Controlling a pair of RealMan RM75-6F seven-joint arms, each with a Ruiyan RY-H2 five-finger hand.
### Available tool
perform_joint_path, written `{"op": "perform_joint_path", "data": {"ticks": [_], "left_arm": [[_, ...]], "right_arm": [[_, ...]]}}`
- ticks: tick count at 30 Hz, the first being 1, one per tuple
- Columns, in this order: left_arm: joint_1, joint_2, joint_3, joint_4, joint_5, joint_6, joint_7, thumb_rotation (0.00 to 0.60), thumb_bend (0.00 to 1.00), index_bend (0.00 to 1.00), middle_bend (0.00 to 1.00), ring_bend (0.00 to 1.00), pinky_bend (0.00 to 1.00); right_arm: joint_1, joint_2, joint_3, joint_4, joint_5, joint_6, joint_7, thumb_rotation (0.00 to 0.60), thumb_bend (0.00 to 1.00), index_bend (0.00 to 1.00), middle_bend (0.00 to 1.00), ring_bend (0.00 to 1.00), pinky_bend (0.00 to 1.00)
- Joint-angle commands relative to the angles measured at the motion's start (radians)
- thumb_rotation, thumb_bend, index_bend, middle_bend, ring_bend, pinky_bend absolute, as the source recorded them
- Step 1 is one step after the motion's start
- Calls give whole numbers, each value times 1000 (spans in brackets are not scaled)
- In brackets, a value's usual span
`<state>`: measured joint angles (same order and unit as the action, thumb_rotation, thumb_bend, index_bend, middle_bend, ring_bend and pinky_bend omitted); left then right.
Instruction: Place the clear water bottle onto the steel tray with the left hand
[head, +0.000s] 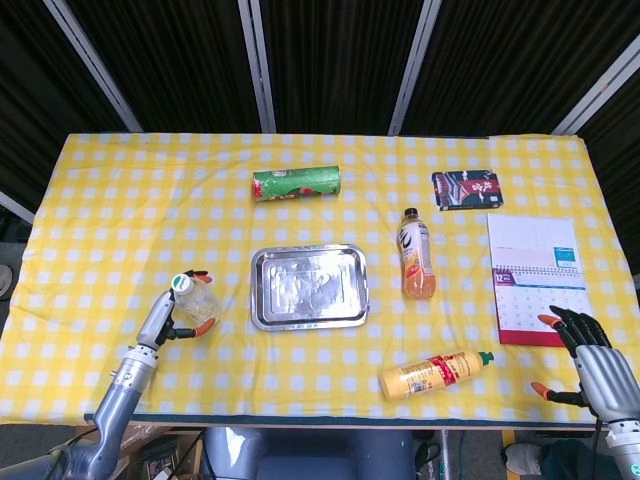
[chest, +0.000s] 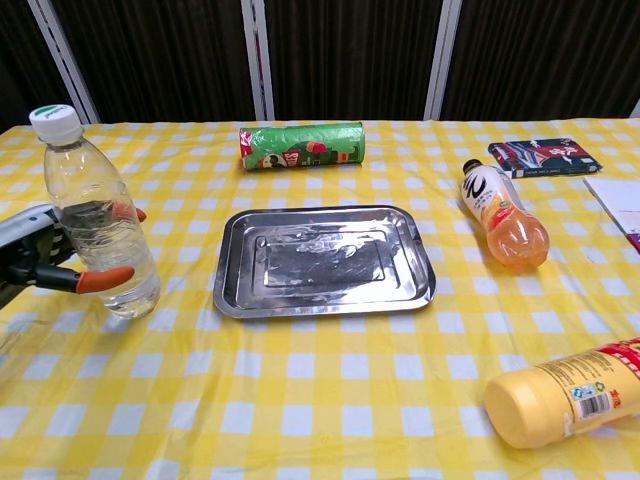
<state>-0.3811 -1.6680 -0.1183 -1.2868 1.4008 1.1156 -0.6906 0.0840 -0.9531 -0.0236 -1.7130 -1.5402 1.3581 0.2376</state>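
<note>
Reaching in from the table's left edge, the left hand (chest: 45, 262) wraps orange-tipped fingers (chest: 104, 280) around the upright clear plastic water bottle (chest: 97, 218), just left of the rectangular steel tray (chest: 323, 297). The right hand (head: 592, 363) hovers at the near right corner, fingers spread and holding nothing.

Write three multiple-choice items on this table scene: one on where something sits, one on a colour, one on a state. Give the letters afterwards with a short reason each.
1. Where does the clear water bottle stand?
A. On the steel tray
B. On the cloth, left of the steel tray
C. Next to the calendar

2. What colour is the tube-shaped can lying beyond the steel tray?
A. Green
B. Blue
C. White

3. What is the left hand doing?
A. Resting flat on the steel tray
B. Holding the yellow squeeze bottle
C. Closing its fingers around the clear water bottle

Answers:
1. B: the bottle stands upright on the yellow checked cloth, and the tray beside it holds nothing.
2. A: the can's wrap is green with some red print.
3. C: the chest view shows orange fingertips on both sides of the bottle's lower body, while the right hand hovers open at the table's near right corner.
</note>
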Motion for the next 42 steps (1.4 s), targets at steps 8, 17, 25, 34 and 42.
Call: {"op": "perform_joint_path", "data": {"ticks": [8,17,25,34,42], "left_arm": [[-7,-50,-35,21,-9,46,14,600,448,499,394,38,116],[9,-41,-53,-10,-19,87,11,600,467,558,528,125,125],[12,71,-68,-158,-9,87,3,600,461,575,544,141,124],[34,243,-115,-407,-62,112,113,600,457,575,543,141,124],[18,321,-172,-590,-61,139,186,600,454,576,539,141,124]], "right_arm": [[4,15,-7,2,-5,-14,31,600,158,172,97,58,45],[7,17,-9,0,-4,-22,32,600,158,173,97,57,45],[10,13,-9,3,0,-29,28,600,158,175,97,58,45],[14,15,-14,-5,-8,-36,19,600,158,179,97,58,45],[16,14,-15,-8,-6,-40,13,600,158,179,97,58,45]]}}
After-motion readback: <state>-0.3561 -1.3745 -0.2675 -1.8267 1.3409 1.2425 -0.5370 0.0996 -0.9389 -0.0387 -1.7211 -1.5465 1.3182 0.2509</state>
